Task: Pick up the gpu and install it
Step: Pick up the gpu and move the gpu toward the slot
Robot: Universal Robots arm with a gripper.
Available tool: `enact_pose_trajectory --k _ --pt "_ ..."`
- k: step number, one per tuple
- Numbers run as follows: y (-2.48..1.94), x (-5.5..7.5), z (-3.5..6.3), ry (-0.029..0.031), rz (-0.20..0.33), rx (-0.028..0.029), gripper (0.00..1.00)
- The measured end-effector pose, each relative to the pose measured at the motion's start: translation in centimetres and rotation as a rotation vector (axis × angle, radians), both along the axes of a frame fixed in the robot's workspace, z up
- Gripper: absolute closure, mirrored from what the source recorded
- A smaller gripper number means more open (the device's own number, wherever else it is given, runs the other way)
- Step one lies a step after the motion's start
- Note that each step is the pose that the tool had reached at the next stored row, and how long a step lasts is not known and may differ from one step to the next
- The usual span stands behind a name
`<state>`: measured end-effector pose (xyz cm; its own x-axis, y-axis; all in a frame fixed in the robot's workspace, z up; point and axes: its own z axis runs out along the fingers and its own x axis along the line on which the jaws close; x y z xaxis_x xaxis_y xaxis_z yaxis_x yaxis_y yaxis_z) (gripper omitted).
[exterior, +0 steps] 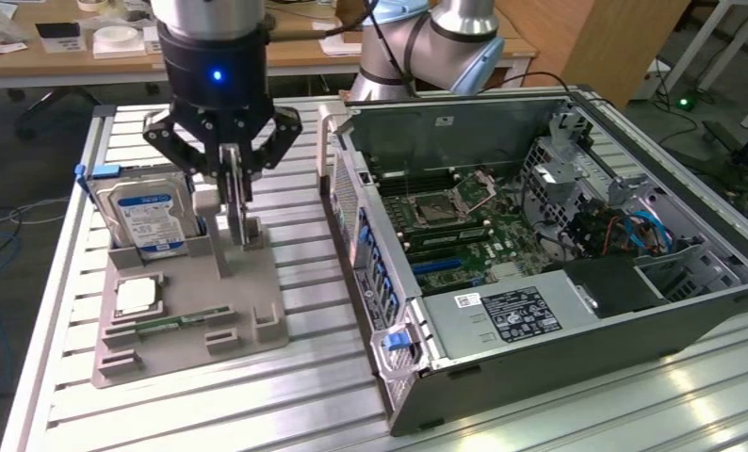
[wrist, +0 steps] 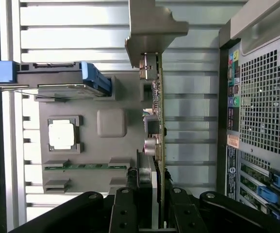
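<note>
Black gripper (wrist: 155, 187) linkages are sitting right up against the wrist lens, and I'm seeing the jaws pinching in on both faces of the gpu (wrist: 160, 126), the thin flat expansion card with the brownish board and a silver metal bracket on its far end. From the exterior view the arm is hanging low over the grey plastic parts tray (exterior: 160, 353) on the slatted aluminium table (exterior: 299, 414). The card is standing on edge over the tray, just beside the silver hard drive with the blue-white label (exterior: 148, 215). I'm not managing to tell whether its bottom edge is clear of the tray or sitting in it. The small green memory stick (exterior: 173, 321) and the square silver processor chip (exterior: 137, 297) are lying in their own pockets.

Progress-wise I'm reckoning the pickup is underway at best: grasp made, nothing carried over. The open black computer tower (exterior: 562, 372) is lying on its side beside the tray on the exterior view's right. The green motherboard (exterior: 475, 256) inside is showing its card slots bare, so the install part is all left.
</note>
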<state>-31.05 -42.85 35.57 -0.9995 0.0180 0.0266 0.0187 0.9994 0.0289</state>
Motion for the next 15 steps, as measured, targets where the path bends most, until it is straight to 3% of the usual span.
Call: enact_pose_trajectory --k 9,15 --pt "0.0 0.0 4.0 0.0 0.0 0.0014 0.72" --pt "0.0 0.0 6.17 0.0001 0.0 0.0015 0.72"
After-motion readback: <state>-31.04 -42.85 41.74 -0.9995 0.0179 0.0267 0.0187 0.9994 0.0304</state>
